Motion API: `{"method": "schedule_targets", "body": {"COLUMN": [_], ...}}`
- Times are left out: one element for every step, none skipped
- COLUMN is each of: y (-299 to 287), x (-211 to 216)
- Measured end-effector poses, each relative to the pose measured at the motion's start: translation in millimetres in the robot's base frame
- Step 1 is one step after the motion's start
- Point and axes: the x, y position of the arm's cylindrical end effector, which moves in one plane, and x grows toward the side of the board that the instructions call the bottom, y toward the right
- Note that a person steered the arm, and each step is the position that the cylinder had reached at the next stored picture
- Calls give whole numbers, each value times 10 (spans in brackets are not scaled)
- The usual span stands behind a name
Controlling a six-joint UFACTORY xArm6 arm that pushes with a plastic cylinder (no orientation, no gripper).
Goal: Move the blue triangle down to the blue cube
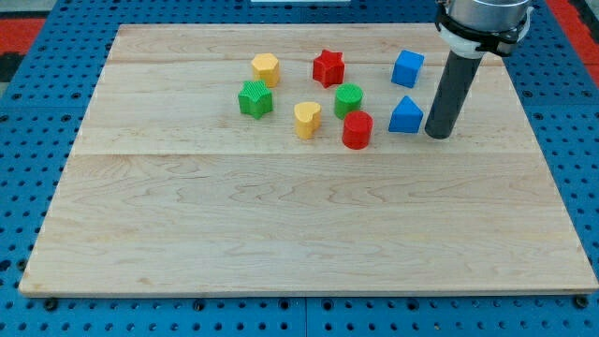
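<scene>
The blue triangle (405, 115) lies on the wooden board (299, 225) at the upper right. The blue cube (407, 68) sits just above it, toward the view's top, with a small gap between them. My tip (437, 134) rests on the board just to the right of the blue triangle, slightly lower than its middle, close to it but apart. The dark rod rises from the tip to the arm at the view's top right.
Left of the blue blocks stand a red star (328, 67), a green cylinder (348, 99), a red cylinder (357, 130), a yellow heart (307, 120), a green star-like block (255, 98) and a yellow hexagon-like block (266, 69). A blue pegboard surrounds the board.
</scene>
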Motion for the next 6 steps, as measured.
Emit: {"method": "schedule_targets", "body": {"y": [-376,-465,-465,-452,-387,-342], "x": [0,0,0,-54,-197,-293]}}
